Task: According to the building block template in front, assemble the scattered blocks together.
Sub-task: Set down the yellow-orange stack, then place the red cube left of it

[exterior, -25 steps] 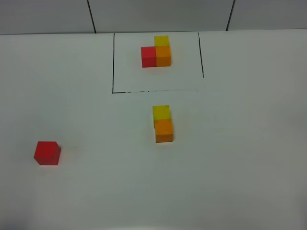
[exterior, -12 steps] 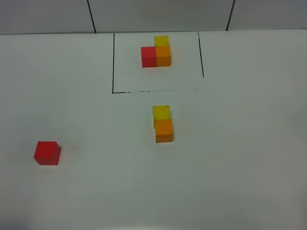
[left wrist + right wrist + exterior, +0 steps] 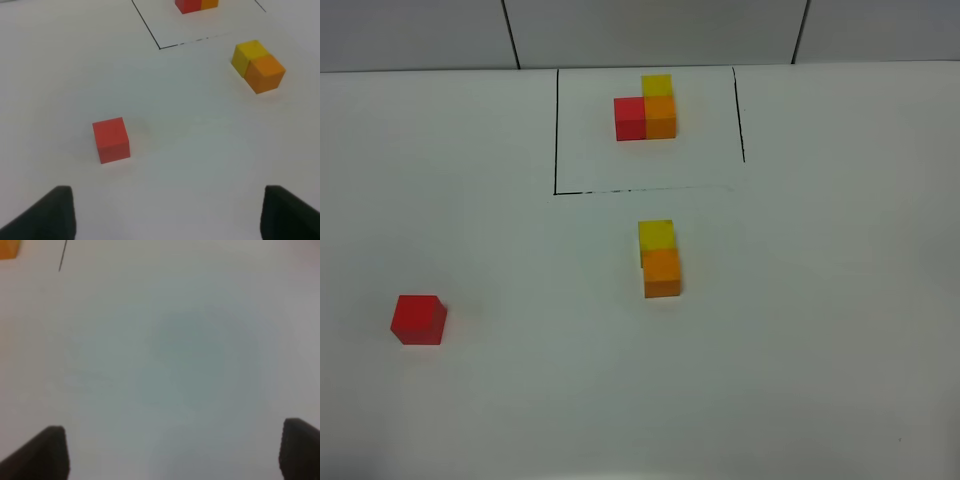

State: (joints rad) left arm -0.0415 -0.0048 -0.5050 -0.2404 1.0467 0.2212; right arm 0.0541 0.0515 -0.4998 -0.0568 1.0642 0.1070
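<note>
The template [image 3: 646, 108] is an L of red, orange and yellow cubes inside a black drawn frame at the back of the white table. In the middle of the table, the loose yellow block [image 3: 656, 237] touches the loose orange block [image 3: 662, 272]. Far to the left lies the loose red block [image 3: 419, 319], alone. My left gripper [image 3: 167, 212] is open, its dark fingertips [image 3: 52, 212] wide apart, with the red block [image 3: 111, 140] a little ahead of it. Over bare table my right gripper [image 3: 175, 452] is open and holds nothing. Neither arm appears in the exterior high view.
The black frame line [image 3: 556, 130] is only drawn on the table [image 3: 820, 330]. A grey tiled wall [image 3: 650, 30] runs behind the table's far edge. An orange patch [image 3: 9, 249] shows at the corner of the right wrist view.
</note>
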